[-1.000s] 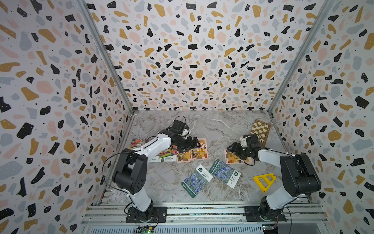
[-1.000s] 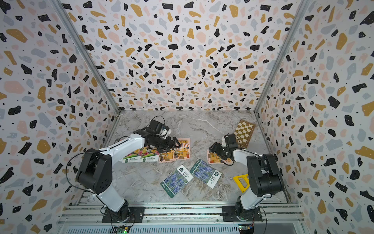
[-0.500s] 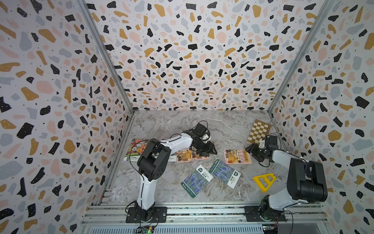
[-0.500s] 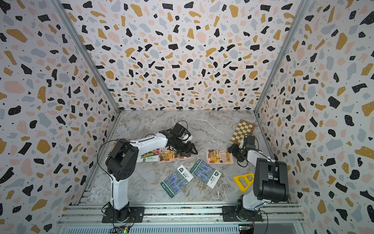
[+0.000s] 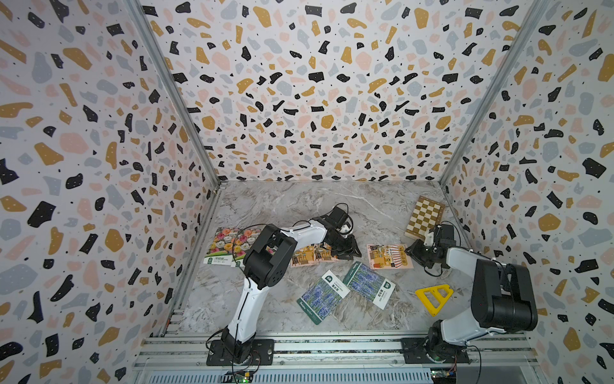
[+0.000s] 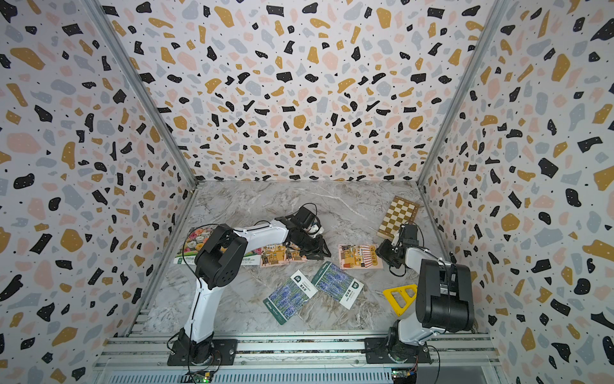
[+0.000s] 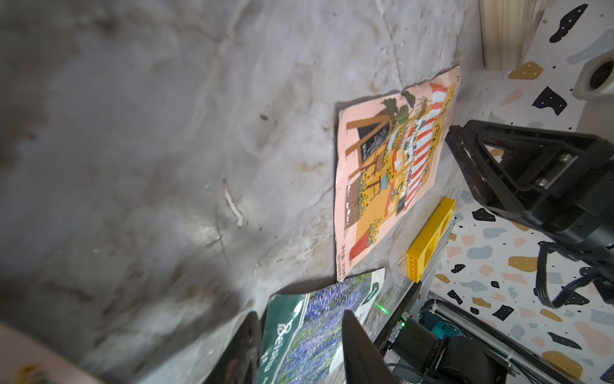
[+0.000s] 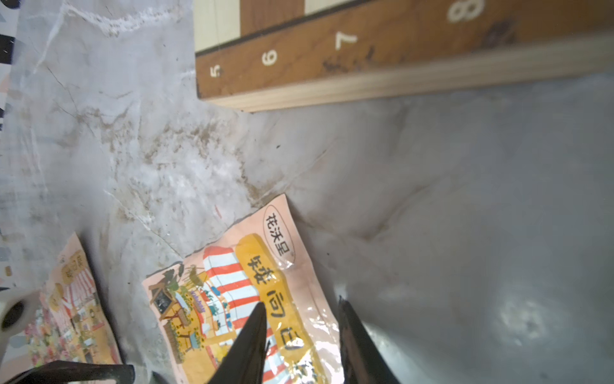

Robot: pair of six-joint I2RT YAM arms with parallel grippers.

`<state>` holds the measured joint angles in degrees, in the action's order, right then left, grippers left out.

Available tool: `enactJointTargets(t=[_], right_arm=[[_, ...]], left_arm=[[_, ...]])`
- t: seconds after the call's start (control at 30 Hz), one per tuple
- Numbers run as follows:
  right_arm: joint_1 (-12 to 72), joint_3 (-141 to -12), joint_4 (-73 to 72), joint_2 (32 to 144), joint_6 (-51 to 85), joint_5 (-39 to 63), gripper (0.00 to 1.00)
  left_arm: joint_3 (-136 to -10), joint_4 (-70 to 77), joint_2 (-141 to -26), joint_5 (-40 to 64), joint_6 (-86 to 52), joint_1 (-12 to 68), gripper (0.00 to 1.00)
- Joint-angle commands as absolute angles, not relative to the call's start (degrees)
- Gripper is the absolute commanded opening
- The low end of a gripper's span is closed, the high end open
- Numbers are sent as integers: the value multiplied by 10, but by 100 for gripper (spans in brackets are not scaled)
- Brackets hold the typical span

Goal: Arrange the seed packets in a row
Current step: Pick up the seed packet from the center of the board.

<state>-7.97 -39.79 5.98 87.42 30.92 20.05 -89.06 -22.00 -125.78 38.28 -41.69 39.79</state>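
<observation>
You have flower packets by worktop left edge, awning packets roughly in row mid-worktop; two lavender packets askew nearer front edge, not yet lined up. Left fingers, right fingers part-spread, pinching nothing.

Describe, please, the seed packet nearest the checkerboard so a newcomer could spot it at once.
Find the wooden checkerboard by the right wall. Just nearer the camera, at the right pincer, a pink shop-awning packet lies flat. Unlike the other awning packets, side by side further left, it lies alone.
</observation>
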Motion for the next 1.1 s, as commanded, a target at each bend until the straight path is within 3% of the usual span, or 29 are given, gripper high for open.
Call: enactJointTargets(t=[0.0,0.27,1.07], right_arm=[[-72,-403,79,840,299,171,34],[-57,-408,74,866,299,201,29],[-57,-405,24,952,317,267,34]], left_arm=[[-908,-212,-1268,381,-421,401,38],[-916,-216,-1281,379,-420,402,37],[-1004,-162,-1382,409,-465,403,50]])
